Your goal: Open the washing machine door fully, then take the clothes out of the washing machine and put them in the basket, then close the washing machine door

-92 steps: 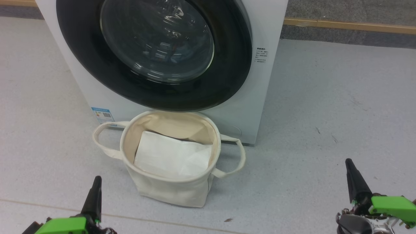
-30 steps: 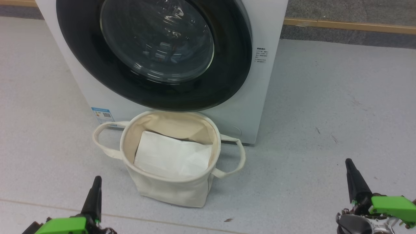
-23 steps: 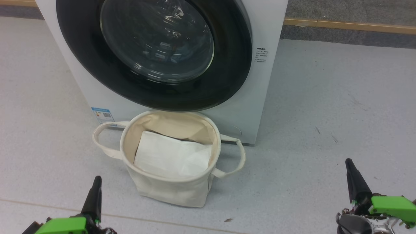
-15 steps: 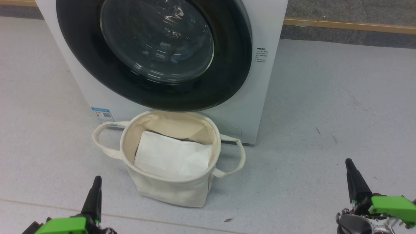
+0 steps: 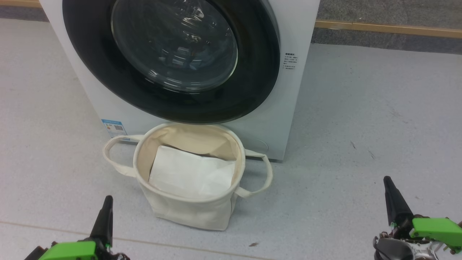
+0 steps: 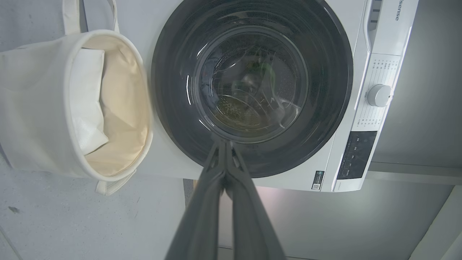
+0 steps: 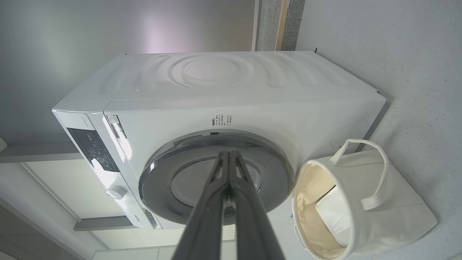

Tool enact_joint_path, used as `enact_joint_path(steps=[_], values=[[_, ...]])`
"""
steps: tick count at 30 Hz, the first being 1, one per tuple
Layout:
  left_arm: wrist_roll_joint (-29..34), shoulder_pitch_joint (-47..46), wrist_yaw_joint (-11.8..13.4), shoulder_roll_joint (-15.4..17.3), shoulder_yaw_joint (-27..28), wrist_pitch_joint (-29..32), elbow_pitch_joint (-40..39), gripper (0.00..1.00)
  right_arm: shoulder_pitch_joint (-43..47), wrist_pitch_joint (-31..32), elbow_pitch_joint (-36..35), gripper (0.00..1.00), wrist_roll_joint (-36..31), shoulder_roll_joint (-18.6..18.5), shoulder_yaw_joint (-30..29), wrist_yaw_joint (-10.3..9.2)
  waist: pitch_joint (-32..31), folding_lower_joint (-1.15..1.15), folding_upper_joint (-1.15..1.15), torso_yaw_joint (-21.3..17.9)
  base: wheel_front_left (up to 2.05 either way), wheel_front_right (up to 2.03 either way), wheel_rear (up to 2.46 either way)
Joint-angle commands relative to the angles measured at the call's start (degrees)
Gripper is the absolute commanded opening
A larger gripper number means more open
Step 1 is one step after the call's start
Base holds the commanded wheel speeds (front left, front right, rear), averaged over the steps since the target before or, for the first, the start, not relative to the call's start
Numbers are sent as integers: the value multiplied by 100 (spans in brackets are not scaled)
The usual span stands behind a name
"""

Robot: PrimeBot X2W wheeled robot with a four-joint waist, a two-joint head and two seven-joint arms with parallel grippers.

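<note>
Left claw [image 5: 107,203] pressed together, pinching nothing, low in front of the basket [image 5: 187,213] and out to its left. Points, in the left wrist view, at the lower rim of the washing machine door [image 5: 252,72].

Basket upright on the floor [image 5: 361,108], a plain white folded sheet [image 5: 191,173] lying inside. Directly behind the basket, touching or nearly so: the washing machine [image 5: 299,36], door shut flush, black lower rim overhanging the basket's back edge. Clothes not to be made out through the glare on the glass; presumably inside the drum, behind and above the basket.

Right claw [image 5: 388,183] likewise pressed together and empty, in front of the basket and well out to its right.

Nothing of the task done yet, so opening comes first. Likely troubles from here:
- Slipping off the glossy door rim, with fingertips closed to a point and little to hook on.
- Sweeping the door's lower edge across the basket behind which it hangs, dragging or tipping so soft a thing, unless cleared by height; cannot tell that from here.
- Catching a loop handle on either side of the basket with a passing forearm.
- Mistaking the white sheet for the laundry.
- Draping the thin garment over the basket's rim instead of inside.
</note>
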Motion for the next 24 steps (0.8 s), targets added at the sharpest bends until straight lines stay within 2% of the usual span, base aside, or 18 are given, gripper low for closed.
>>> enact_joint_path(steps=[1,24], values=[[-24,-141,-40,33,191,43,-223,0,-87,47,-230,0,33,-32,110,1,0,0,0,0,0,0,0],[-24,-141,-40,33,191,43,-223,0,-87,47,-230,0,33,-32,110,1,0,0,0,0,0,0,0]])
